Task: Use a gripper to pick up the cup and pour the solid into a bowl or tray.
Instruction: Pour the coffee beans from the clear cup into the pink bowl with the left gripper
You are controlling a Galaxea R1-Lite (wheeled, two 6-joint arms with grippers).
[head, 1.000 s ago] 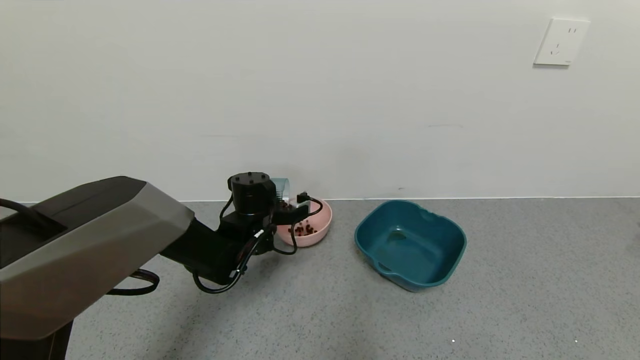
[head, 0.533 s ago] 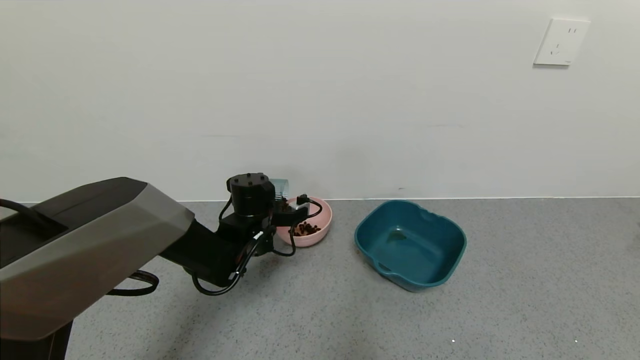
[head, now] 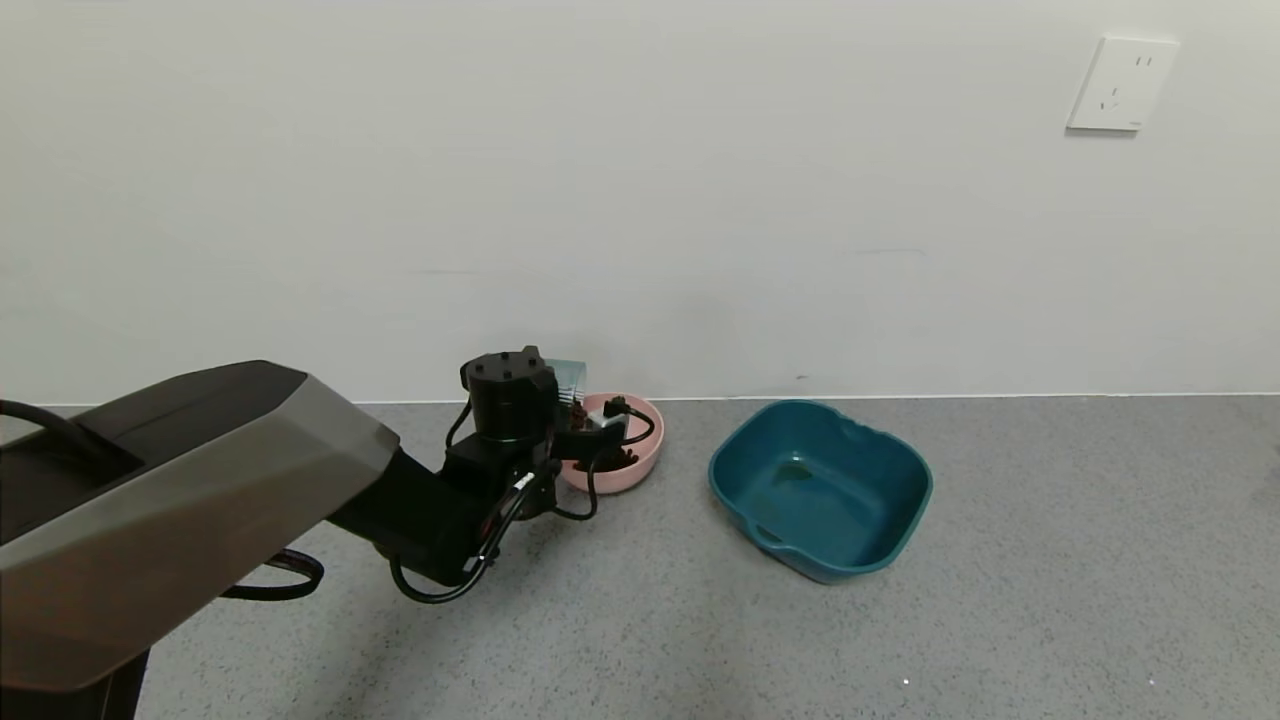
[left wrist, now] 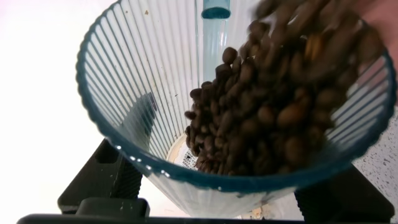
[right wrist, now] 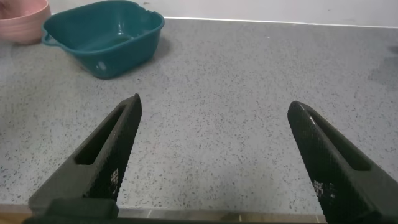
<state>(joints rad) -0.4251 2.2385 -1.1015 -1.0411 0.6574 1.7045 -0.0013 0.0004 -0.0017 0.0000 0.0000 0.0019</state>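
Clamped on the see-through blue ribbed plastic cup (head: 566, 377), the left claw (head: 575, 415) tips little brown pellets (left wrist: 273, 112) over the round pink plastic bowl (head: 645, 462), and a fast tip could bounce some past its rim.

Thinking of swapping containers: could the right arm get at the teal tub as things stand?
Probably yes: the right gripper is open, with only bare table top between it and the teal tub.

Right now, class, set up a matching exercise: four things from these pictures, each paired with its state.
1. cup
2. pink bowl
3. teal tub
4. right gripper

A. fingers wide apart, holding nothing
B. tipped, clamped in the left gripper
C. no pellets in it
D. receiving the brown pellets

Pairs: 1-B, 2-D, 3-C, 4-A
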